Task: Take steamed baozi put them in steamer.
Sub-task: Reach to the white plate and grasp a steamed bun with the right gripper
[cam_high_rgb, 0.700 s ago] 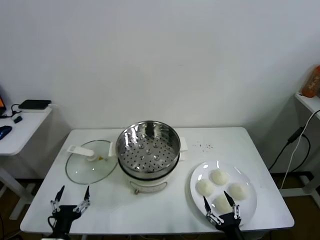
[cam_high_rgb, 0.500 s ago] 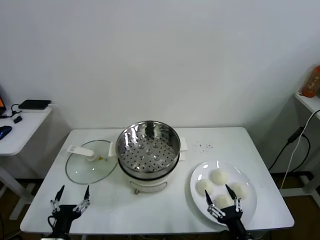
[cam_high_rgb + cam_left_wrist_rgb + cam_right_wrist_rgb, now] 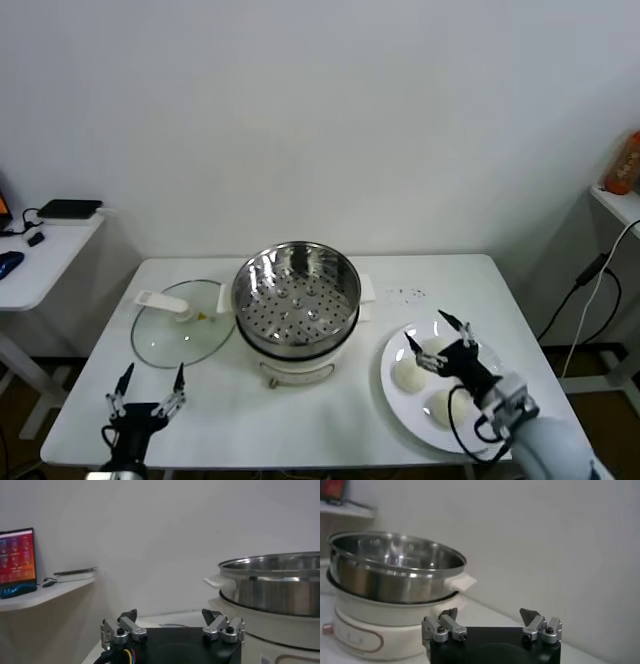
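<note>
Left hand point(image 3: 146, 392): parked at the worktop's point(image 3: 330, 420) near edge, fingers spread, empty.
Right hand point(image 3: 437, 333): fingers wide apart, empty, over the white plate point(image 3: 400, 390).
Baozi point(image 3: 408, 374): on the plate, right of the steamer.
Steamer point(image 3: 296, 296): mid-worktop, perforated tray bare.
Glass lid point(image 3: 180, 330): flat, left of steamer.

I can read no text, brand or number anywhere from my seat. The one candidate is the lit screen point(image 3: 17, 560) in the left wrist view, standing on a side shelf: it shows rows of small coloured tiles, but nothing on them is legible to me. The steamer point(image 3: 296, 305) at the middle of the table carries no marking I can make out on its white base.
</note>
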You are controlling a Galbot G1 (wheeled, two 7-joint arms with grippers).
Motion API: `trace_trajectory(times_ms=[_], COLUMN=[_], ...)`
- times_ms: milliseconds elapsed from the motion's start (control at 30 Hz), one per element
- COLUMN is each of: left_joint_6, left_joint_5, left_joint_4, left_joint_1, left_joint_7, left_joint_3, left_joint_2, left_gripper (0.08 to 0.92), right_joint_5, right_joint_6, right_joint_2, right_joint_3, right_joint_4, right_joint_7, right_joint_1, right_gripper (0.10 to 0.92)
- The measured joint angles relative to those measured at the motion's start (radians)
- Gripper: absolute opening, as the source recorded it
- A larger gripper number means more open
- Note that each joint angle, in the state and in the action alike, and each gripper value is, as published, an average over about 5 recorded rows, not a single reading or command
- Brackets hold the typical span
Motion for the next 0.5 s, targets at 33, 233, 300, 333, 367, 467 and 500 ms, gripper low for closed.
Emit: trace_trajectory(times_ms=[33, 233, 300, 333, 367, 467, 500], left_joint_6=[-0.002, -0.006, -0.006, -0.006, -0.006, -0.005, -0.005], left_joint_5=[0.002, 0.010, 0.012, 0.012, 0.012, 0.011, 0.011], left_joint_4=[0.002, 0.005, 0.003, 0.002, 0.002, 0.001, 0.001], left_joint_1=[-0.001, -0.001, 0.000, 0.001, 0.002, 0.006, 0.008], left_joint_7=[-0.001, -0.009, -0.012, -0.013, -0.014, -0.017, -0.018], left_joint_3=[0.002, 0.015, 0.017, 0.019, 0.020, 0.026, 0.028], left_joint_2=[-0.002, -0.009, -0.010, -0.010, -0.009, -0.006, -0.005], left_gripper=[0.823, 0.823, 0.823, 0.823, 0.823, 0.823, 0.823], right_joint_5=[0.007, 0.036, 0.043, 0.046, 0.048, 0.052, 0.051], right_joint_6=[-0.016, -0.053, -0.049, -0.045, -0.041, -0.028, -0.024], right_joint_2=[-0.025, -0.172, -0.213, -0.231, -0.248, -0.290, -0.301], right_joint_3=[-0.017, -0.184, -0.265, -0.306, -0.348, -0.465, -0.503], right_joint_4=[-0.011, -0.101, -0.137, -0.155, -0.174, -0.225, -0.241], right_joint_7=[-0.025, -0.170, -0.219, -0.244, -0.270, -0.348, -0.374], right_joint_1=[0.032, 0.259, 0.350, 0.396, 0.441, 0.566, 0.605], right_gripper=[0.823, 0.823, 0.823, 0.823, 0.823, 0.823, 0.823])
